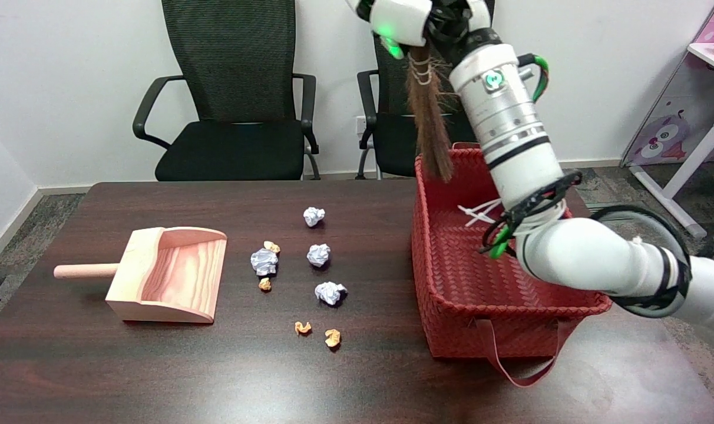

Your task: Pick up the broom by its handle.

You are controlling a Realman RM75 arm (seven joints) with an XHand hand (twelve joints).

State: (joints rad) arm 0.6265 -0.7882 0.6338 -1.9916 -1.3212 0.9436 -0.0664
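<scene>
The broom (429, 121) hangs in the air with its brown bristles pointing down, white binding at their top, and their tips just above the far rim of the red woven basket (451, 330). My right hand (445, 20) grips it at the very top edge of the head view. The hand is partly cut off, and the handle is hidden inside it or lies out of frame. My right arm rises from the lower right, crossing over the basket.
A wooden dustpan (168, 282) lies on the table's left side. Several crumpled white paper balls (319, 254) and small orange scraps (332, 337) are scattered mid-table. Two black office chairs (233, 106) stand behind the table, and a white shelf (687, 118) is at the far right.
</scene>
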